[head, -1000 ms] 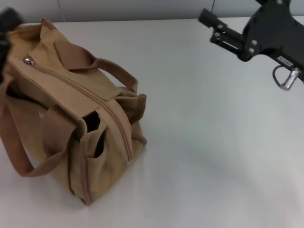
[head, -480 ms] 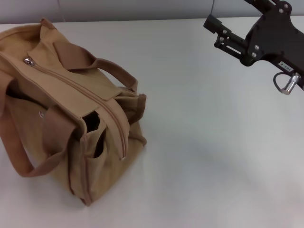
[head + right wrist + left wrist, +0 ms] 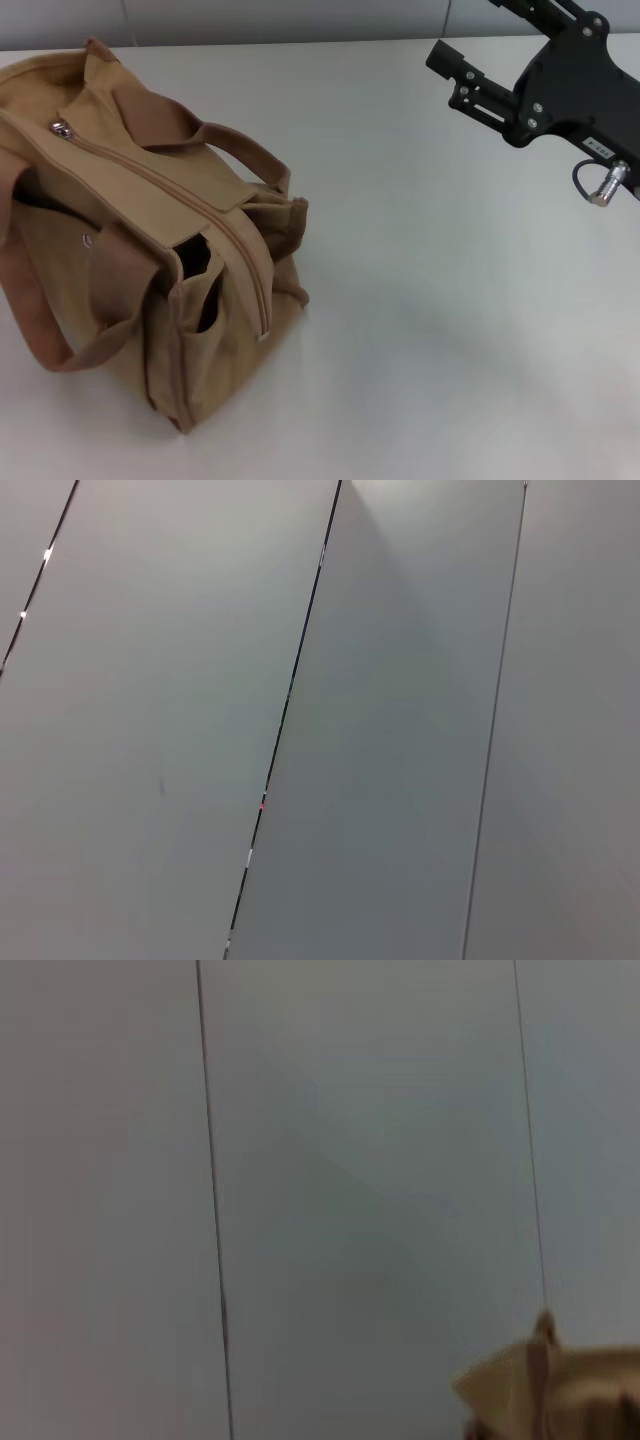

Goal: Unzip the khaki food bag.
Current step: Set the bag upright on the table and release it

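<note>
On the table's (image 3: 420, 330) left, slumped khaki food bag (image 3: 150, 250), zipper (image 3: 165, 190) closed, right gripper (image 3: 445, 62) open.

Most of the left wrist view is filled by a plain grey panelled wall (image 3: 360, 1160), crossed by two thin dark seams (image 3: 212, 1220) running from edge to edge, one at each side. A soft shadow falls across the panel between them. At one corner a tan fabric edge of the khaki food bag (image 3: 560, 1385) pokes into view, with a small raised tab on its rim.
</note>
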Robot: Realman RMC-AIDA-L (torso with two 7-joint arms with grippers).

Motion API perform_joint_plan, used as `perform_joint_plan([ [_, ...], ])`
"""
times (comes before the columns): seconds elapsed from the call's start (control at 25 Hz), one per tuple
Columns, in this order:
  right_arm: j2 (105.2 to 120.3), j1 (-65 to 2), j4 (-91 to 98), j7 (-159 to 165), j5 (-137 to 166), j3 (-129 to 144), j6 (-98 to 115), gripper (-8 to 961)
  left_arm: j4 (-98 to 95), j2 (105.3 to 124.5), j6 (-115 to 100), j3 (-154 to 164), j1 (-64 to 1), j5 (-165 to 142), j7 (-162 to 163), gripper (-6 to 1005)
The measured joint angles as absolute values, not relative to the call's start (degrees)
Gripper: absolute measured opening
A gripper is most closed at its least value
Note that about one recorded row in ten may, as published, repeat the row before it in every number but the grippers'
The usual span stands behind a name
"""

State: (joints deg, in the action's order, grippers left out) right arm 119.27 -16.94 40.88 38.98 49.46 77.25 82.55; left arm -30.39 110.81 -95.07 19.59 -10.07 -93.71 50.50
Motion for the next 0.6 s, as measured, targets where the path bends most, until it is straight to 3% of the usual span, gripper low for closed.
perform_joint_plan([
  [0.08,119.21,-17.28,40.37,39.00,49.47,77.33,82.55,773,-30.28,110.18,-94.99,19.78,-10.89,-96.71,50.85,751],
  [0.32,119.18,-17.95,39.79,39.03,49.65,77.41,82.54,773,-30.18,110.39,-95.60,20.29,-13.85,-102.46,51.16,752],
  [0.6,119.09,-18.85,39.16,39.03,49.67,77.52,82.54,773,-29.92,112.72,-92.42,20.65,-19.87,-107.44,50.82,714],
])
